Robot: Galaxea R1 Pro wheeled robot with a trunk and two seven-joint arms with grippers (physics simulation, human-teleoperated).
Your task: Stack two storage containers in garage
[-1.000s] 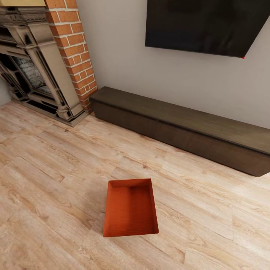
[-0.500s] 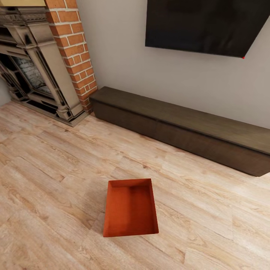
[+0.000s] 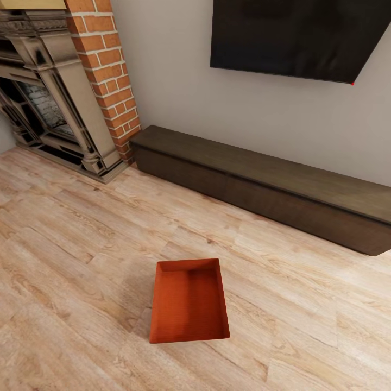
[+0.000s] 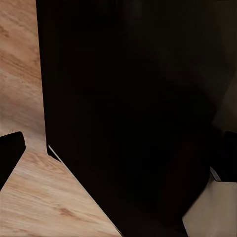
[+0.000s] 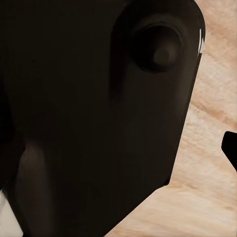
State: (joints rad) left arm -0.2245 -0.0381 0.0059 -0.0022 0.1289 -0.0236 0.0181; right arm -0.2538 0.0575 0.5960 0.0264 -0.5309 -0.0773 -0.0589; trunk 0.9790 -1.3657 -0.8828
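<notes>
Plainly, the head view looks down on the living room: one orange-red storage container (image 3: 189,301) sits open side up on the light wood plank floor (image 3: 70,260), near the foot of the picture and well apart from the low dark TV bench (image 3: 260,184) along the wall. A brick fireplace (image 3: 65,92) stands at the far left and a wall TV (image 3: 296,35) hangs above the bench. The bin looks empty and sits square on the planks, untouched

From the left wrist view, a large dark body of the robot (image 4: 133,108) blocks most of the sight, with wood planks beside it; whether the left fingers are spread or pressed together I cannot tell

From the right wrist view, another dark robot part (image 5: 98,113) with a round boss covers the sight, wood planks at the edge; the right fingers' state cannot be told either

As I judge it, the task is at its start: approach for the first pickup. The next move calls for rolling closer, bending the trunk, and bringing both arms to the bin's long walls
</notes>
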